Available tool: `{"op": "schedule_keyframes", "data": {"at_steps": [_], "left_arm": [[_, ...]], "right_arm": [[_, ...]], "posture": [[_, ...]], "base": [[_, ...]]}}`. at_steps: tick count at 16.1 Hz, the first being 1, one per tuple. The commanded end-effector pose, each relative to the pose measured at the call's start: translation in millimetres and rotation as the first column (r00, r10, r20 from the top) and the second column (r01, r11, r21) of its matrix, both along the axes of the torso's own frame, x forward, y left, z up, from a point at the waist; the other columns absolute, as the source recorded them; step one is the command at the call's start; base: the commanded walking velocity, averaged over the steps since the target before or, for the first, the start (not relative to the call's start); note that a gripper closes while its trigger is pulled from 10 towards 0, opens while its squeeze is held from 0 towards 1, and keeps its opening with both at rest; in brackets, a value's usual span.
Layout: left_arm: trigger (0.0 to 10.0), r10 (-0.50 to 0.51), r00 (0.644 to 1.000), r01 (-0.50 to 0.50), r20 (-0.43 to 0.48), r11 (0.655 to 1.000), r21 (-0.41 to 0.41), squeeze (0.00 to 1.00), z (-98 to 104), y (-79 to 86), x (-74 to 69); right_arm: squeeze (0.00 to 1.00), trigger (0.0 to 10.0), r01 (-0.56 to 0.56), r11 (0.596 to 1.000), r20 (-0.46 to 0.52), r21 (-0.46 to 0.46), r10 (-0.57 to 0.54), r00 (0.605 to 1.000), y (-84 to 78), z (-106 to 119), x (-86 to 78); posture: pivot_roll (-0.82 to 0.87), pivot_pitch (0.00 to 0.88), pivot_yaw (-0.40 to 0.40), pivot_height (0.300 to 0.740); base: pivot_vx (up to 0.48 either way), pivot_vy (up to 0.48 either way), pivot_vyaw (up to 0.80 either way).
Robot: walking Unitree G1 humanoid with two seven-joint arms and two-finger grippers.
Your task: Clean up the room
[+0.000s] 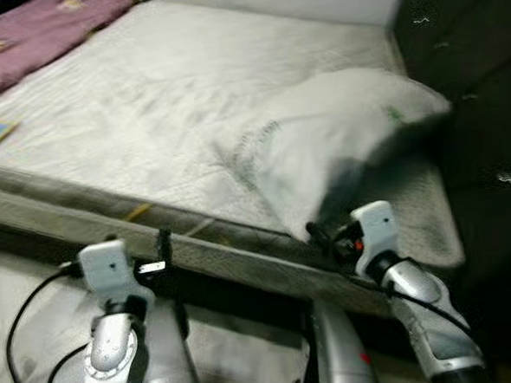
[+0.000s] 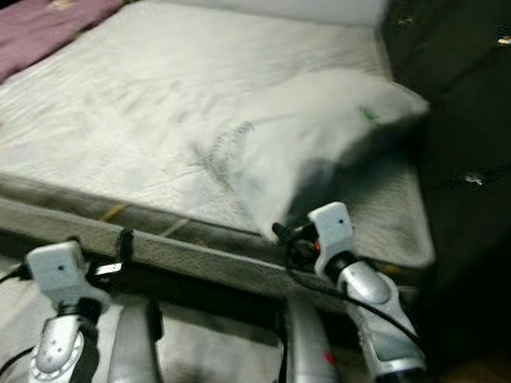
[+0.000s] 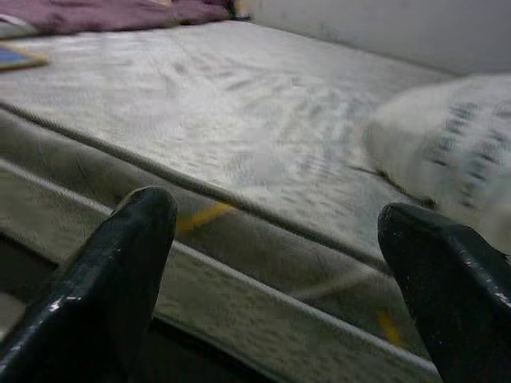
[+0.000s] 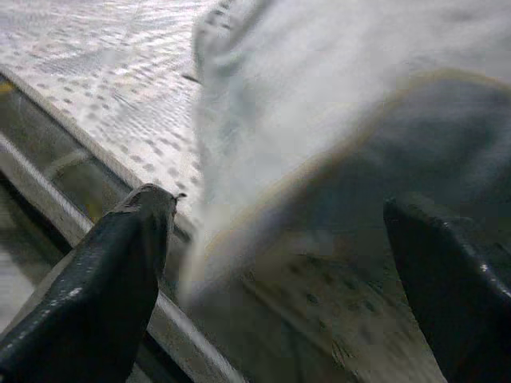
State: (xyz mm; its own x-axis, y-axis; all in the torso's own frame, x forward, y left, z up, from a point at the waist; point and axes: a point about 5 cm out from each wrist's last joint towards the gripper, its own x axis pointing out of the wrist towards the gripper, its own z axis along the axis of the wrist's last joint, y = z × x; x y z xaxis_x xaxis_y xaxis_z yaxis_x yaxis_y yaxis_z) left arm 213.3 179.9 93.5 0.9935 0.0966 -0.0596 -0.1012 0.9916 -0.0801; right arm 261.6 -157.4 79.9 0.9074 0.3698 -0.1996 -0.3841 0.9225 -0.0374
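My right gripper [image 4: 271, 263] hangs with fingers spread wide just short of the white pillow [image 1: 339, 143], which lies blurred on the bare mattress [image 1: 146, 103] near its right edge. My left gripper [image 3: 279, 271] is spread too, at the mattress's front edge; a purple blanket [image 1: 29, 32] lies far left.

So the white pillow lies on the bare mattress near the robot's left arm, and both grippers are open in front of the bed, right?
Not quite: the pillow lies near the right arm, not the left, as the left eye view shows. The rest holds: it rests on the bare mattress, and the left gripper and right gripper are both open before the bed.
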Motion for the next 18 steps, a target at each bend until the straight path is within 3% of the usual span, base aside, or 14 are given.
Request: {"op": "schedule_keyframes", "data": {"at_steps": [1,7,11,15,18], "left_arm": [[10.0,0.002,1.000,-0.002,0.019,1.000,0.006,0.00,5.0,1.8,2.8],[10.0,0.009,1.000,-0.009,0.000,1.000,0.009,0.00,2.5,3.0,3.9],[10.0,0.032,0.999,-0.031,-0.017,0.999,0.029,0.00,3.0,5.7,8.0],[10.0,0.045,0.999,-0.044,-0.008,0.998,0.052,0.00,5.8,8.9,15.1],[10.0,0.031,1.000,-0.031,-0.004,0.998,0.050,0.00,8.1,5.4,14.3]], "right_arm": [[0.00,10.0,0.003,1.000,0.010,0.004,-0.003,1.000,-0.3,4.5,2.9],[0.00,10.0,-0.003,1.000,-0.045,-0.014,0.002,0.999,0.4,-0.4,5.0],[0.00,10.0,-0.009,0.999,-0.180,-0.046,0.001,0.984,3.2,-2.9,19.7],[0.00,10.0,0.042,0.999,-0.205,-0.008,-0.043,0.978,8.8,4.1,28.5],[0.00,10.0,0.050,0.995,-0.242,0.084,-0.028,0.970,33.7,14.5,37.4]], "posture": [[0.01,0.000,-0.088,0.501],[0.01,0.000,-0.087,0.501],[0.01,0.000,-0.088,0.501],[0.01,0.000,-0.098,0.501],[0.02,0.000,-0.078,0.501]], "base": [[0.311,0.000,0.00],[0.045,0.000,0.00],[0.000,0.000,0.00],[0.000,0.000,0.00],[0.000,0.000,0.00]]}}
